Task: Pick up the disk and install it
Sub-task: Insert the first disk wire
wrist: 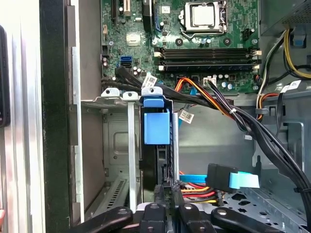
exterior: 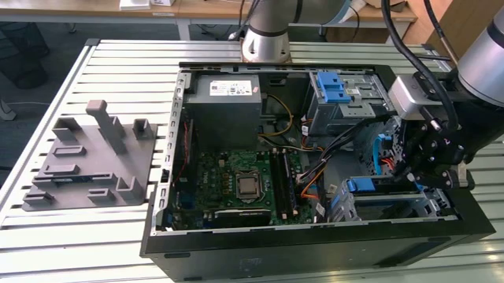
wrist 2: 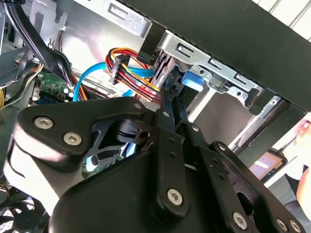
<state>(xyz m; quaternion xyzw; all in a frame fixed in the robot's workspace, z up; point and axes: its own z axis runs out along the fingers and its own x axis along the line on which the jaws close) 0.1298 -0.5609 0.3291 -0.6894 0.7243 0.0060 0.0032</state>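
Observation:
The disk (exterior: 364, 185) stands on edge in the lower drive cage (exterior: 429, 206) at the exterior view's right corner of the open computer case. Its blue bracket (wrist: 156, 124) faces the first wrist view, with the dark body (wrist: 163, 162) running down behind it. My gripper (exterior: 409, 177) hangs over that cage. In both wrist views its black fingers (wrist 2: 167, 126) run close together, and the gripper (wrist 2: 173, 94) ends at the disk's other end, away from the blue bracket (wrist 2: 192, 80). The gripper (wrist: 167, 188) sits at the disk's end, and I cannot tell whether it touches.
Bundled black, orange and red cables (wrist: 233, 116) cross beside the cage, with a blue-tagged connector (wrist: 228, 179) close by. The motherboard (exterior: 240, 183), grey power supply (exterior: 228, 100) and upper drive bay (exterior: 339, 88) fill the case. A grey fixture plate (exterior: 87, 159) lies on the table at the exterior view's left.

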